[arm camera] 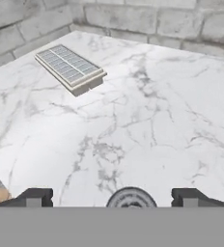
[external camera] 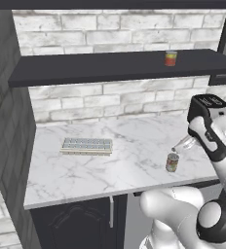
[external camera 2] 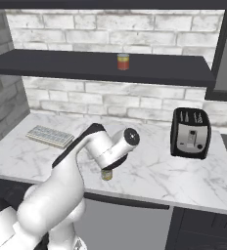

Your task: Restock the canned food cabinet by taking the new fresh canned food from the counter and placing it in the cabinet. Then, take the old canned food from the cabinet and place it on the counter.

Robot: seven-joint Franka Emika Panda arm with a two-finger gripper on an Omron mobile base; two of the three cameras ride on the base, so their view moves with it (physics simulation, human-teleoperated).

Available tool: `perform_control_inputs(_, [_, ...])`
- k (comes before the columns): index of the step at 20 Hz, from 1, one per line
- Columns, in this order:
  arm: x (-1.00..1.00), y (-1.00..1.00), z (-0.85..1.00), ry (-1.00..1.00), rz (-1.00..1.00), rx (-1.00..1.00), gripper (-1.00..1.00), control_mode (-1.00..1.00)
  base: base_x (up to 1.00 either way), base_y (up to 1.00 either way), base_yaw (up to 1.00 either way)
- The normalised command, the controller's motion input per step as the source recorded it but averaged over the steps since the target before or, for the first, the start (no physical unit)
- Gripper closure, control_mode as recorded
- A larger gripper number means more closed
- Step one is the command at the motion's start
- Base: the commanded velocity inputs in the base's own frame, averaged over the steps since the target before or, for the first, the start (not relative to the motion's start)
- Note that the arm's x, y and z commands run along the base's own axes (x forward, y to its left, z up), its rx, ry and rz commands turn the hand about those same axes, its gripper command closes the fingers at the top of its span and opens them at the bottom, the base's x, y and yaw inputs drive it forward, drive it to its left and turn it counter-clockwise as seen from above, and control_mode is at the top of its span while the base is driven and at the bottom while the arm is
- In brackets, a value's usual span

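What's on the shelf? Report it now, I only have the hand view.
Observer: The new fresh canned food stands upright on the cabinet, alone.
Operator: Describe the can under my pincer.
Observer: That is the old canned food, upright on the counter near its front edge. The pincer is open, one tip on each side of it.
Operator: Report anything to its right.
Observer: A black and silver toaster stands on the counter, further right and closer to the wall.
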Motion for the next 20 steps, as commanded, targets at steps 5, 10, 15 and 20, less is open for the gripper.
perform_control_inputs(5, [-0.84,0.07,1.0,-0.03,0.0,0.0,-1.0,-1.0,0.0,0.0,0.0])
perform_control_inputs(10, [-1.0,0.16,1.0,-0.01,0.0,0.0,-1.0,-1.0,0.0,0.0,0.0])
perform_control_inputs(15, [-1.0,0.02,1.0,0.0,-0.03,0.0,-1.0,-1.0,0.0,0.0,0.0])
perform_control_inputs(20, [-1.0,-0.19,0.59,-0.12,0.03,0.01,-1.0,-1.0,0.0,0.0,0.0])
